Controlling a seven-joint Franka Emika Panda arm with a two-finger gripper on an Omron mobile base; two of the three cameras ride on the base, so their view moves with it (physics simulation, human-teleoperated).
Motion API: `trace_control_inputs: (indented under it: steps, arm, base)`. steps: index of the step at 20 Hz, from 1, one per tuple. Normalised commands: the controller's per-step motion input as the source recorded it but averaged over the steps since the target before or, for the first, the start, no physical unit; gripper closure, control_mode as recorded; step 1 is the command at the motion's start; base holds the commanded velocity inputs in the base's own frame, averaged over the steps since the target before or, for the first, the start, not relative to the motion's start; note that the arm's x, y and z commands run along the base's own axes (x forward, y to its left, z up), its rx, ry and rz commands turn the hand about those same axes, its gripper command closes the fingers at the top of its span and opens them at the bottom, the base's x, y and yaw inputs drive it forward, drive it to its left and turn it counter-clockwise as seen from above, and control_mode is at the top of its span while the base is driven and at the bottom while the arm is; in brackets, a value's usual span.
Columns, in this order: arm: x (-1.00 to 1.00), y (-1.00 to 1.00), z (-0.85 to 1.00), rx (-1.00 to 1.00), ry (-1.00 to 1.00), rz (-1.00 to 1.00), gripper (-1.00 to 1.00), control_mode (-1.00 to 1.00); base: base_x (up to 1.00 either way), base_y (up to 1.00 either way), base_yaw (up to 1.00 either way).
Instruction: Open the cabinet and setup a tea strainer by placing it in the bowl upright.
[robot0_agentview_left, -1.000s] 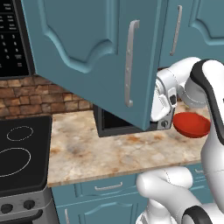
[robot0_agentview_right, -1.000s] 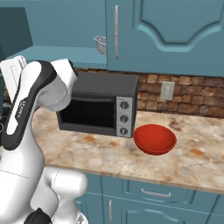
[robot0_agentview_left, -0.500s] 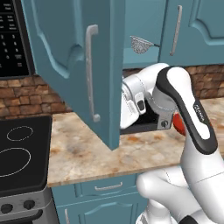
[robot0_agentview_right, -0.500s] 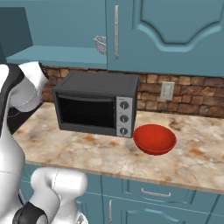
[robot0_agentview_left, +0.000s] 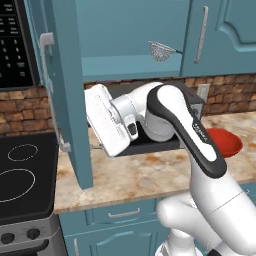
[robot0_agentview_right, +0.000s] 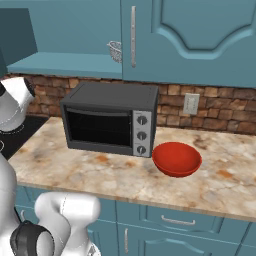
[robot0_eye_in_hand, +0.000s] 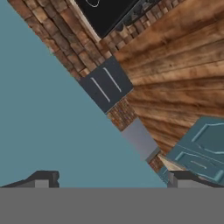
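The cabinet door (robot0_agentview_left: 65, 90) is standing swung wide at the left, its inner face close before the gripper (robot0_eye_in_hand: 109, 177), whose jaws are gaping apart — holding nothing. The strainer (robot0_agentview_left: 161, 50) is sitting back from the shelf's front edge, near the right door. It is probably light, stiff, easily dented — best pinched by its thin handle. The bowl (robot0_agentview_right: 177, 159) is waiting right of the oven (robot0_agentview_right: 107, 119) on the worktop.

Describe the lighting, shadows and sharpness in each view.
Left base view: even light, soft shading inside the open cabinet around the tea strainer. Right base view: glossy highlights on the bowl, faint shadow beneath the toaster oven. Hand view: rolled, slightly soft, with flat teal across its left.
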Motion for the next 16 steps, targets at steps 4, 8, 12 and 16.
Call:
trace_control_inputs:
  steps: [4, 8, 12, 16]
  arm:
    - [0.0, 0.21, -0.23, 0.0, 0.01, 0.0, -1.0, -1.0]
    - [0.02, -0.02, -0.12, 0.0, 0.0, -0.01, -1.0, -1.0]
    - [0.19, -0.34, -0.13, -0.11, 0.01, 0.0, -1.0, -1.0]
    - [0.36, -0.63, -0.01, -0.24, 0.0, -0.01, -1.0, -1.0]
  base:
    - [0.0, 0.0, 0.0]
    - [0.0, 0.0, 0.0]
    - [0.0, 0.0, 0.0]
    - [0.0, 0.0, 0.0]
